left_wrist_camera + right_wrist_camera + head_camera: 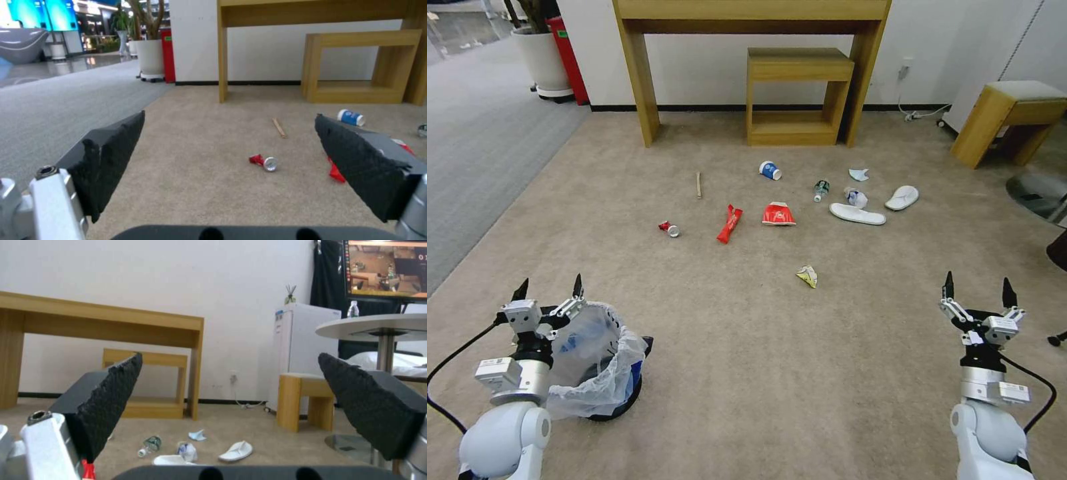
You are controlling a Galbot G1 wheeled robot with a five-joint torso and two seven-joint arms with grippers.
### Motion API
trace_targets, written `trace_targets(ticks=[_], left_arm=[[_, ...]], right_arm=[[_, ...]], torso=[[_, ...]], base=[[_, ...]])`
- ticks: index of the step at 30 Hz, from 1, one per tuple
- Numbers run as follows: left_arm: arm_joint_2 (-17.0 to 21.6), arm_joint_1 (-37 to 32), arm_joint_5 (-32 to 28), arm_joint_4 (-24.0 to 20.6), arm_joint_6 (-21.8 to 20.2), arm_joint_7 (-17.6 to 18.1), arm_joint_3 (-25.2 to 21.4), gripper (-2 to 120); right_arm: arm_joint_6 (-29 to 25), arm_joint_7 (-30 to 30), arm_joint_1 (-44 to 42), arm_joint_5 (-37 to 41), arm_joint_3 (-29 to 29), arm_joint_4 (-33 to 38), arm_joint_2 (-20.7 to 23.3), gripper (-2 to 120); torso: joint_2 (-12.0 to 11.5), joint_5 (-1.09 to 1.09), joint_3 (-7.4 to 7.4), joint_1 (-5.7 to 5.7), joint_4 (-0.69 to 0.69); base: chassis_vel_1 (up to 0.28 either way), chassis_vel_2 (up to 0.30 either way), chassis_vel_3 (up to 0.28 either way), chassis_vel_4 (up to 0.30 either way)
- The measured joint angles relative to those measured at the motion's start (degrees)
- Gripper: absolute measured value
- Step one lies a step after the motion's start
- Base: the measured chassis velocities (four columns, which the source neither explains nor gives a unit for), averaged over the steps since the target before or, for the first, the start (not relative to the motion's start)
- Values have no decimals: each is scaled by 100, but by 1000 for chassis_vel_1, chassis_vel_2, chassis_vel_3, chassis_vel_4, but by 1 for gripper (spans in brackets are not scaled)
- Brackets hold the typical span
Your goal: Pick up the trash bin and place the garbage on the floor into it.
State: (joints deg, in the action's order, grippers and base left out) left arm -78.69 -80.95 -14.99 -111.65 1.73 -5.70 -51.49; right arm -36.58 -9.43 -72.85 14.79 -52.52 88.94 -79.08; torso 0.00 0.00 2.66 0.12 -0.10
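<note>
My left gripper: fingers spread, holding nothing; it hangs just beside the trash bin, at the bin's left rim
My right gripper: spread wide and empty, low at my right, well apart from the litter
Trash bin: upright on the beige floor; clear liner crumpled over its rim
Garbage: crushed can, red wrapper, blue-white cup, white slippers scattered ahead
Writing: none I can read

Beige carpet thru centre; grey striped carpet left. White wall far. Tall wooden desk agst wall, low wooden shelf unit under it. Padded wooden stool far right. White planter + red bin far left. Round white table, white cabinet right.
</note>
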Motion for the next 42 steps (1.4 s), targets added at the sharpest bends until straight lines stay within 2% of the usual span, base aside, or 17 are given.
trace_targets(ticks=[23, 42], left_arm=[[-14, -26, -8, -6, 43, 0, -6, 100], [-52, -61, 20, -33, 70, -9, -2, 100]], right_arm=[[-53, -31, -7, -110, -14, -33, -37, 100], [-90, -63, -25, -120, -24, -36, -37, 100]], torso=[[0, 0, 0, 0, 0], [0, 0, 0, 0, 1]], base=[[2, 3, -3, -2], [129, 124, -122, -127]])
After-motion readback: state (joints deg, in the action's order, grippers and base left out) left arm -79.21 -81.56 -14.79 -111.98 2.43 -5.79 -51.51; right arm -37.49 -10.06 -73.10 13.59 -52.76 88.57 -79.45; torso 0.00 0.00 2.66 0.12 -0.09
